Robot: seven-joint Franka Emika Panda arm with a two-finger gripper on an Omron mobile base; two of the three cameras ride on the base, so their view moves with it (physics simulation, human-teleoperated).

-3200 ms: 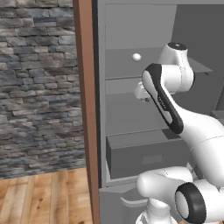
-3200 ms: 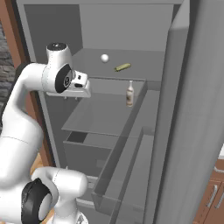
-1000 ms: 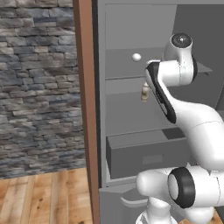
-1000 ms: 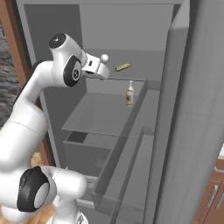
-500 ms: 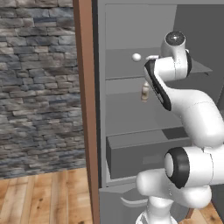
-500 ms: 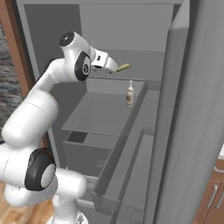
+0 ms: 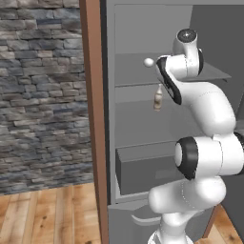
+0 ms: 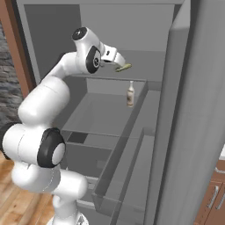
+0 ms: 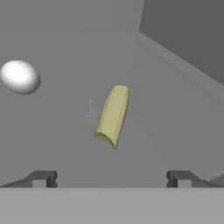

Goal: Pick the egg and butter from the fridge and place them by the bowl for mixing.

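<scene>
Fridge [image 8: 57, 39] shelf — butter [image 9: 113, 115] lengthwise toward hand [image 9: 111, 178]; hand wide open, empty.

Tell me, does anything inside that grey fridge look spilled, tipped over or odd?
Nothing stands out. On the top shelf the small white egg and a yellowish oblong block lie apart; below, a small pale bottle stands upright.
</scene>
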